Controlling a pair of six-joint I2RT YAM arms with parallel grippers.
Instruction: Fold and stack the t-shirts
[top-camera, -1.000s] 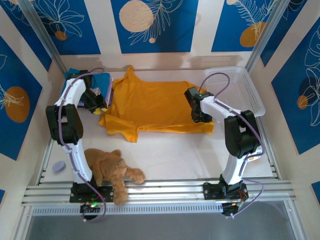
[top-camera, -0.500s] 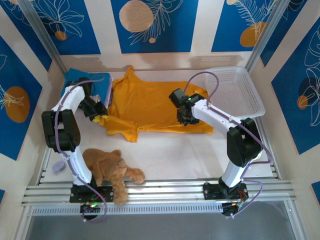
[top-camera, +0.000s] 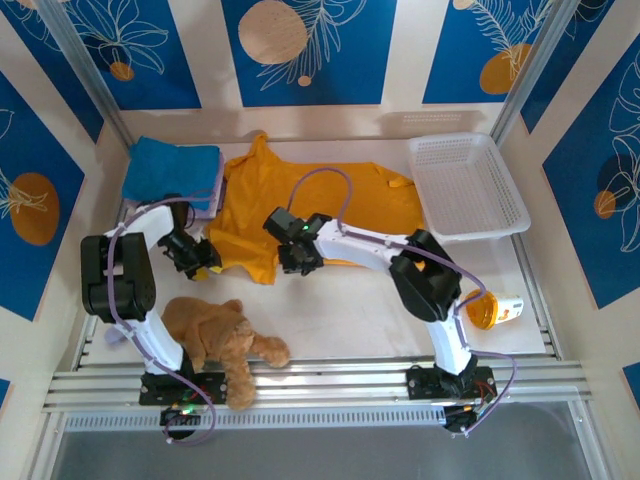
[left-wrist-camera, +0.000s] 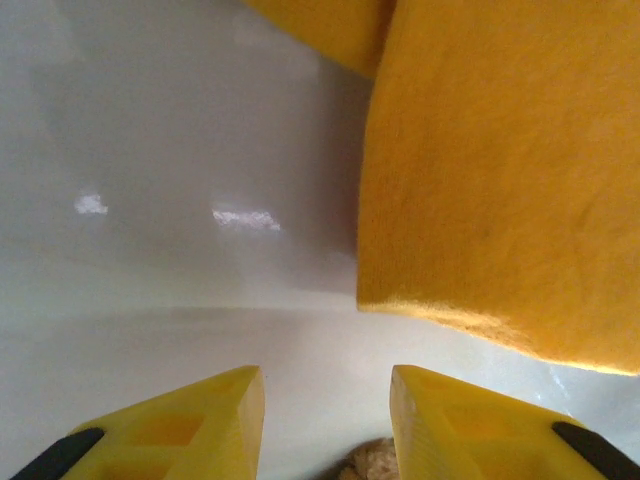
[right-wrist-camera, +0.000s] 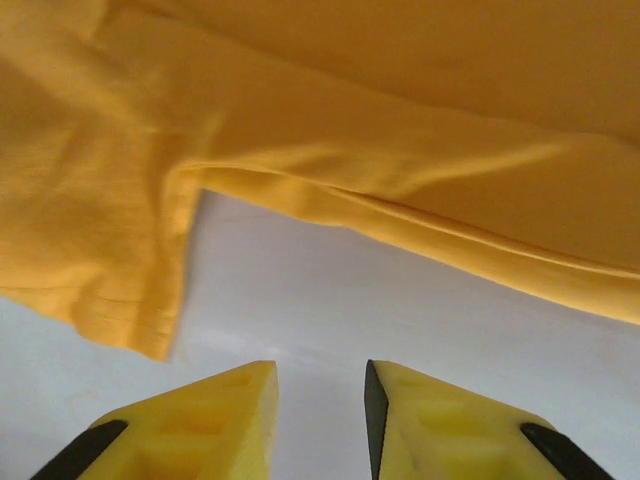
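The mustard tee (top-camera: 330, 205) lies spread from the centre of the desk (top-camera: 350, 310) toward 12 o'clock, with the folded blue tee (top-camera: 172, 165) at 10. The left jaws and right jaws gape empty at its near edge, seemingly reaching to grasp for a fold. Next, each must pinch cloth low.

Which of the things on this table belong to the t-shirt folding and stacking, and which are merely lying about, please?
Part of the job:
- large mustard-orange cotton t-shirt, mid-table
- blue cotton t-shirt folded into a rectangle, far left corner

Just lying about:
- brown plush teddy, near the left arm's base
- white plastic lattice basket, far right
- small orange cup, on its side
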